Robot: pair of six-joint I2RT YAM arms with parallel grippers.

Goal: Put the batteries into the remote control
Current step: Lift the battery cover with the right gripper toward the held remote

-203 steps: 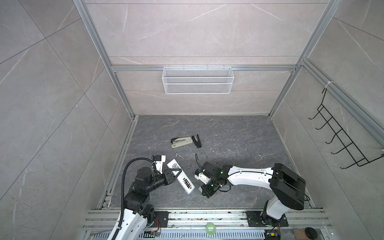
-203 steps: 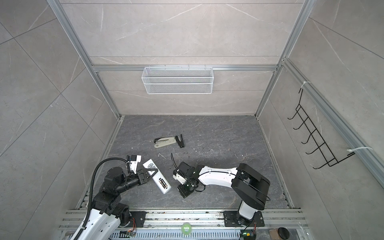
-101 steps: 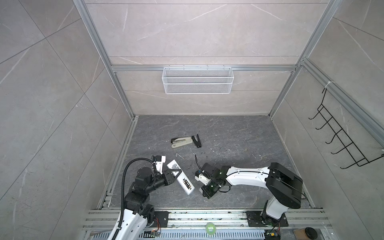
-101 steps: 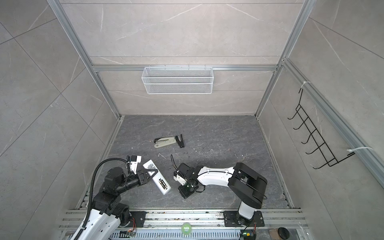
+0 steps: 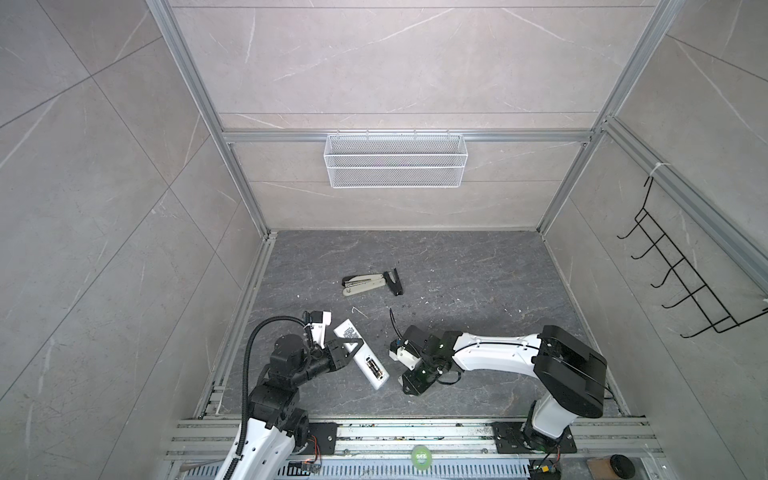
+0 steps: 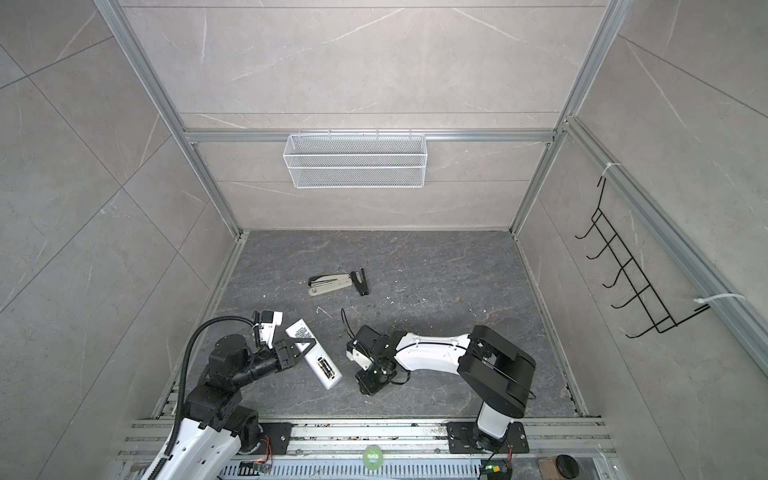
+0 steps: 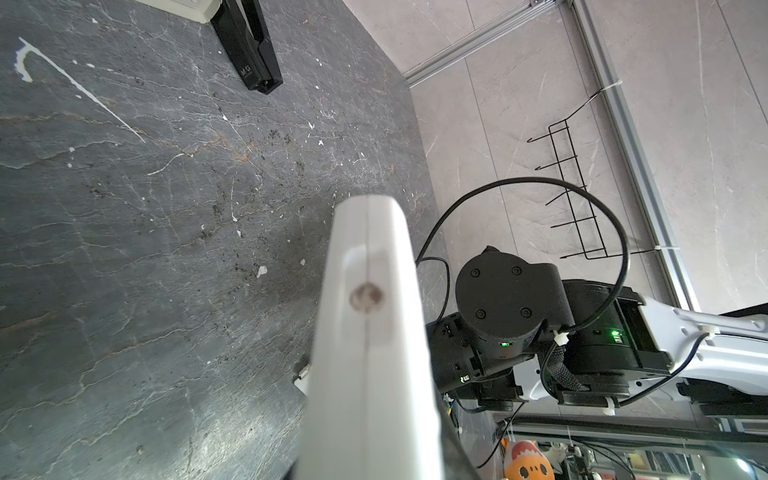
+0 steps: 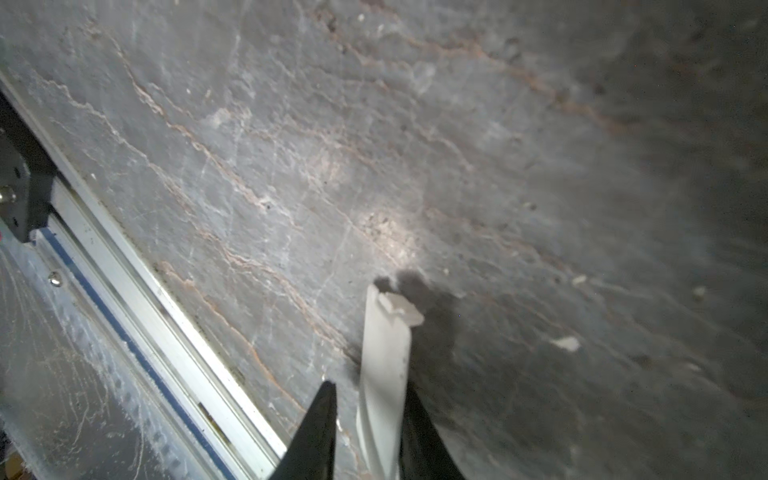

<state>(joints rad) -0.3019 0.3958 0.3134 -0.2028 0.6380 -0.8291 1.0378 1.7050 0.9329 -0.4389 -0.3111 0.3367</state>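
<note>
While your left gripper [image 5: 352,344] reaches in from the left, it is clamped across the remote control [image 5: 360,358], with one black finger lying over the white back beside the printed label. The remote control lies diagonally at the front-left of the dark stone table [image 5: 457,270], back up. Its label end points away from the front rail and its open bay points toward it. From above you cannot tell whether it rests on the table or hangs just clear.

The batteries [image 5: 373,368] sit side by side in the open bay as two dark cells, too small for finer detail. In the left wrist view the remote control's narrow end fills the middle, its seam and small round window facing the lens.

Your right gripper [image 8: 370,388] sits just right of the remote control, apart from it, and points down at the table. Its jaws are parted. A thin white plastic strip [image 8: 384,353] with a tab at its tip stands between the fingers [image 8: 320,428], against one and with a gap to the other. The strip's tip is at or just off the table, too close to call.

The stapler [image 5: 362,284], beige and black, lies well behind both arms near mid-table.
</note>
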